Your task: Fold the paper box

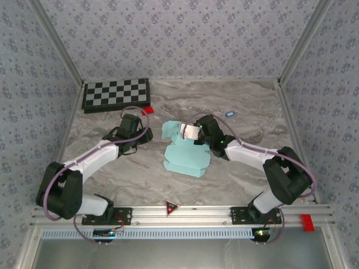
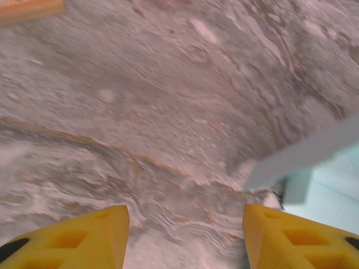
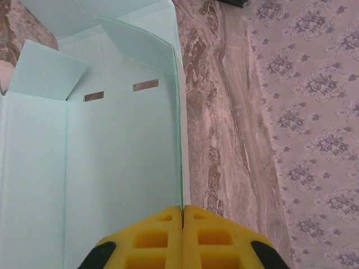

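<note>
The right gripper [image 3: 183, 216] clamps one panel edge of the paper box [image 3: 112, 157]; the left gripper [image 2: 185, 224] hangs open above the table [image 2: 168, 101].

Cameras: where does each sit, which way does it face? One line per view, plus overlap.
Top external: above and behind the arm bases, looking down on the marble table; left arm and right arm show, the paper box between them.
Left wrist: on the left arm, looking down at bare marble; left claw open, box edge at right.
Right wrist: on the right arm, looking along the box; right claw shut on its wall.
Shared: the box and the marble.
</note>
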{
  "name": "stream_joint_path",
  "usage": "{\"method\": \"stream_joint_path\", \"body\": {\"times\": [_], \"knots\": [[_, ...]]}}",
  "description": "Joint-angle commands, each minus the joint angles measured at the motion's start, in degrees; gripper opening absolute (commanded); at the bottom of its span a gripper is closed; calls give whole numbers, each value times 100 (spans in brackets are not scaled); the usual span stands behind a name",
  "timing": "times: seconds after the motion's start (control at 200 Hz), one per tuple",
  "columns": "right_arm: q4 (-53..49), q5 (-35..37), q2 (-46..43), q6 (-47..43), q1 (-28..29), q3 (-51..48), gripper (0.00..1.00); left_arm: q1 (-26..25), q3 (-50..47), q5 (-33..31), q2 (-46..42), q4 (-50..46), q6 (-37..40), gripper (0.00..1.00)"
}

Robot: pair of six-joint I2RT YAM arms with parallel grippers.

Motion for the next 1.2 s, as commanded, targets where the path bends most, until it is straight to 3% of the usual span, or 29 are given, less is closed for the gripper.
{"method": "stream_joint_path", "body": {"times": [0.0, 0.255, 0.6, 1.194], "knots": [[-408, -241, -174, -35, -20, 126, 0, 282, 402, 119, 311, -187, 364, 56], [-195, -91, -228, -42, 40, 20, 0, 450, 1248, 1108, 1351, -209, 1009, 59], [167, 181, -227, -128, 179, -177, 0, 451, 1928, 1776, 2258, -358, 1213, 61], [679, 541, -129, -193, 321, -408, 0, 441, 2072, 3308, 2541, -301, 1708, 60]]}}
